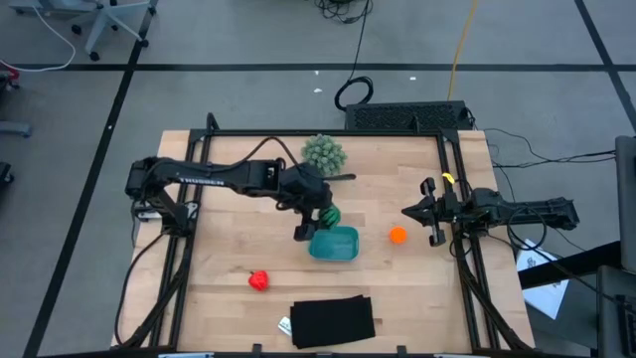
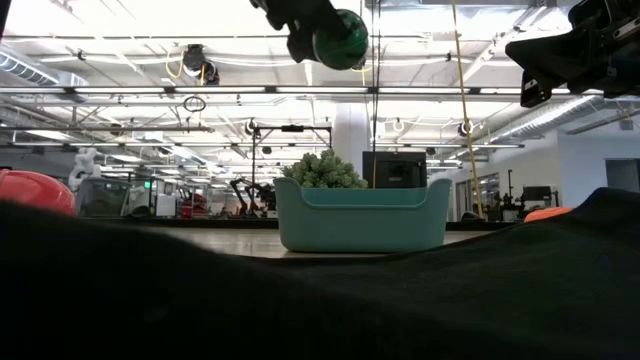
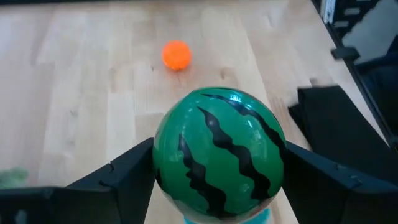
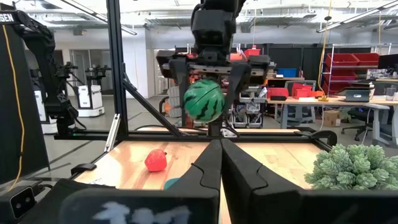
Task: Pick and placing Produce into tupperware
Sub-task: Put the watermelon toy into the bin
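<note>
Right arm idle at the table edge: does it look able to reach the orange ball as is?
Probably yes. The orange ball lies on bare wood just ahead of the right gripper, nothing between. The left gripper holds the watermelon ball over the teal tub, off that path.

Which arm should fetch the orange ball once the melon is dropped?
Right. The right gripper waits shut beside the orange ball, while the left gripper holds the striped melon over the teal tub.

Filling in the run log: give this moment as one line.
left gripper: holding dark green striped round toy, above teal-blue plastic tub | right gripper: shut, waiting at table's right | orange ball, red lumpy toy: on table
</note>
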Robot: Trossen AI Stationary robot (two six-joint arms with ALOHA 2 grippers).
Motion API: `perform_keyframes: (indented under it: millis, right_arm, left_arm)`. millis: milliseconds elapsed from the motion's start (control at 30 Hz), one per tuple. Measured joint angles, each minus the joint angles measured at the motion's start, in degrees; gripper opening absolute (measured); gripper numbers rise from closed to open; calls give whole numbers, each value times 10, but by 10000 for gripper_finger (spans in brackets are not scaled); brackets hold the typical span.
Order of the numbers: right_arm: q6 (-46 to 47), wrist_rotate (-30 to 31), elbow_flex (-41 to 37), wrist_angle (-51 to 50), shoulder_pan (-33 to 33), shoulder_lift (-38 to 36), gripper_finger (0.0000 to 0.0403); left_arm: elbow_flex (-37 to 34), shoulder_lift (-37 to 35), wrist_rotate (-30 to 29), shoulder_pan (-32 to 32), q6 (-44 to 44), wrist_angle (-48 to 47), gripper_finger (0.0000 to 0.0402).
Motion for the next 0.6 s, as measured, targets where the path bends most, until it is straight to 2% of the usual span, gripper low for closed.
perform_keyframes:
  millis: [300,600]
  right_arm:
    - [0,0,0,0,0,0,0]
    - [0,0,0,0,0,0,0]
  left_arm:
    - [0,0,37,22,1,35,294]
    - [0,32,16,36,13,46,294]
